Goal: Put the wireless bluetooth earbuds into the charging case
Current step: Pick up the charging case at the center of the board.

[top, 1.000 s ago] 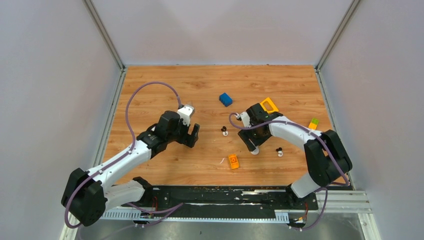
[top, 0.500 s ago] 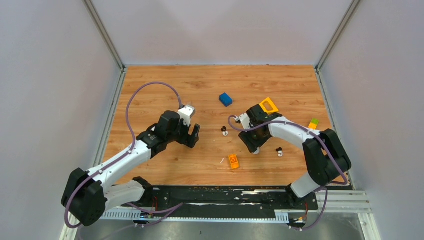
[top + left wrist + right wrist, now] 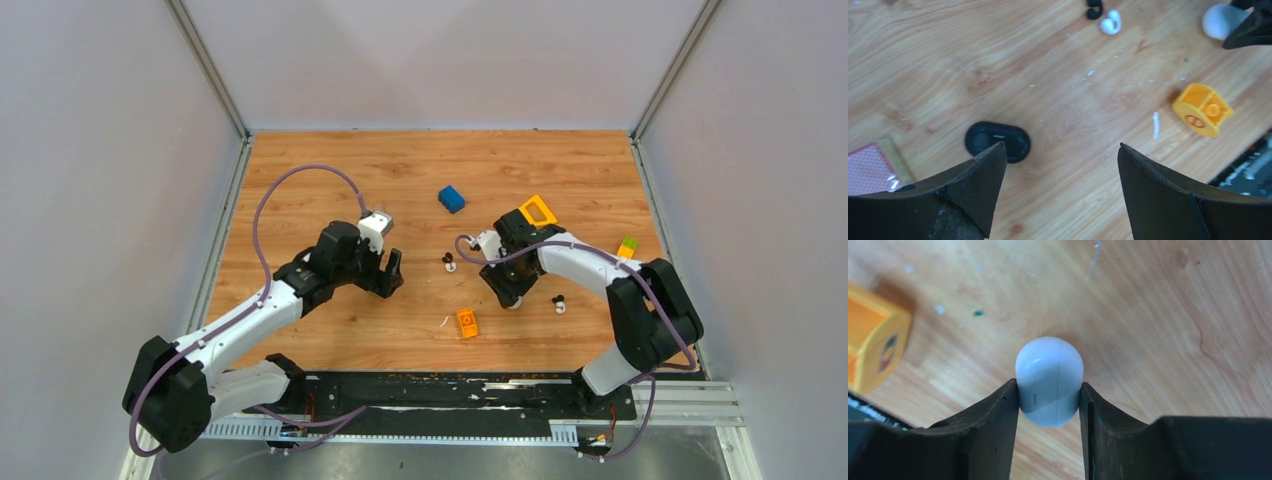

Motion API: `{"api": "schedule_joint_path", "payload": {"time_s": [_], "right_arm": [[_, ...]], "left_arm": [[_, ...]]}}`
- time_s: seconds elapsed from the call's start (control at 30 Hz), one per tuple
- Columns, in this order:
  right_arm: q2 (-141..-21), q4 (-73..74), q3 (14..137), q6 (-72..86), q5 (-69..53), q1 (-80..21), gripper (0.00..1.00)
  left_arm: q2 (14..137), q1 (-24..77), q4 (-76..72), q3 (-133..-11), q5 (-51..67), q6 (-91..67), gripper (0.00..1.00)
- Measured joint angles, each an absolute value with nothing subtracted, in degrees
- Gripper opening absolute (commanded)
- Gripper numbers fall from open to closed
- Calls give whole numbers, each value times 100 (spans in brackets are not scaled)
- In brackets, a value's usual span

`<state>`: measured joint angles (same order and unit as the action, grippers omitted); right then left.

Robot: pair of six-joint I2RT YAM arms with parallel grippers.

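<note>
The charging case [image 3: 1049,380], a closed white pebble with a seam down its middle, rests on the wood between my right gripper's [image 3: 1049,390] fingers, which press both its sides. In the top view only a sliver of the charging case [image 3: 515,303] shows under the right gripper [image 3: 510,295]. One earbud [image 3: 449,262] lies between the two arms; the other earbud [image 3: 559,303] lies just right of the right gripper. My left gripper [image 3: 1060,147] hangs open over bare wood, with the nearer earbud [image 3: 1104,16] well ahead of it. In the top view the left gripper [image 3: 390,272] sits left of that earbud.
An orange block [image 3: 467,322] lies near the front, also in the left wrist view [image 3: 1203,109]. A blue block [image 3: 451,198], a yellow frame piece [image 3: 538,210] and a green-orange block [image 3: 627,247] lie further back and right. A black oval pad [image 3: 997,141] sits by the left finger.
The right gripper's fingers have closed in onto the charging case. The left gripper's jaws have narrowed a little and it has edged slightly right.
</note>
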<state>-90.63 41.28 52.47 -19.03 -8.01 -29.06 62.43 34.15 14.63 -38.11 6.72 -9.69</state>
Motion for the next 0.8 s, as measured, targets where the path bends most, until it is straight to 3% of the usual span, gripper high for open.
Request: {"api": "schedule_joint_path", "payload": {"time_s": [0.33,0.57,0.8], "right_arm": [[-6600,4654,5509,-3026,-2073,-2928,17],[-6482,5100,5743,-3286,-2812,-2950,18],[-6460,5380,6038,-3323,-3256,-2950,18]], "left_arm": [[6007,4209,652,-4095,1837,-3061,82],[6722,5039,-16,-4831,1855,-4182,70],[7592,5223,-283,-5146,1809,-4890,66]]}}
